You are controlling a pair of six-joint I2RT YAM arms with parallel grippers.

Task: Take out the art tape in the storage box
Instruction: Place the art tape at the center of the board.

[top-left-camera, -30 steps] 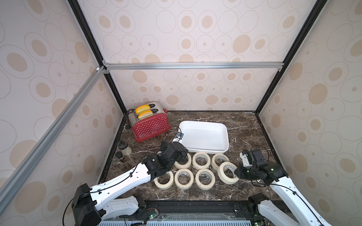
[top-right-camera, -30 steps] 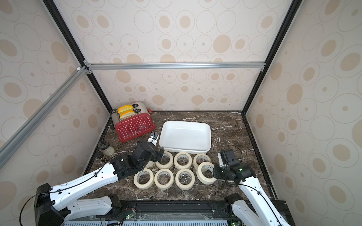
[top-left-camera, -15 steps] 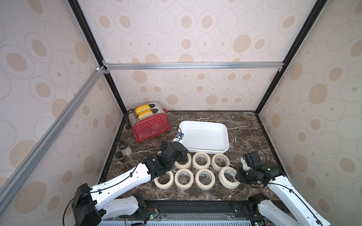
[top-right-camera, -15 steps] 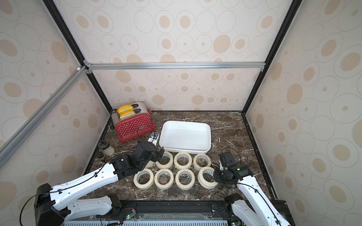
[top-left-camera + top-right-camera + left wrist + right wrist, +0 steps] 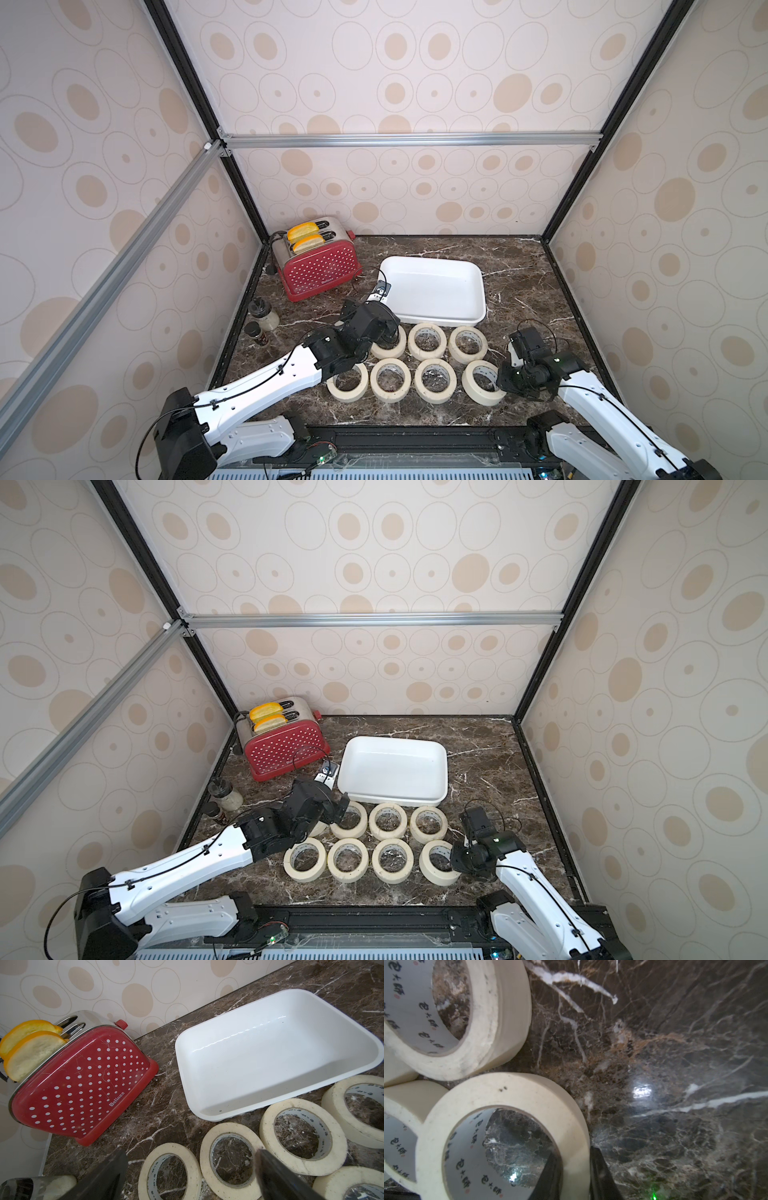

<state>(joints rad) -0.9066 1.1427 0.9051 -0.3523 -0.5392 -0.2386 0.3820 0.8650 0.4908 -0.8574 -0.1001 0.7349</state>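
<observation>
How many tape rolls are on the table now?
8 tape rolls, none in the tray. Back row of four, one partly under the left gripper; front row of four, the right gripper grips the last.

**Cream, red and dark marble**

The counter (image 5: 519,266) is dark brown marble with white veins and rusty flecks. The box (image 5: 434,291) is plain glossy white. The tape (image 5: 267,1130) is cream, speckled with dark spots, its cores (image 5: 406,1001) white with grey printed characters and small red marks. The toaster (image 5: 83,1093) is red with rows of white dots, a silver top and a red knob; its slices (image 5: 31,1053) are pale with orange crusts. The walls (image 5: 395,83) are cream with beige ovals inside thin rings. Posts (image 5: 187,70) are black, rails (image 5: 415,139) silver. The arms (image 5: 266,380) are white with black joints.
</observation>
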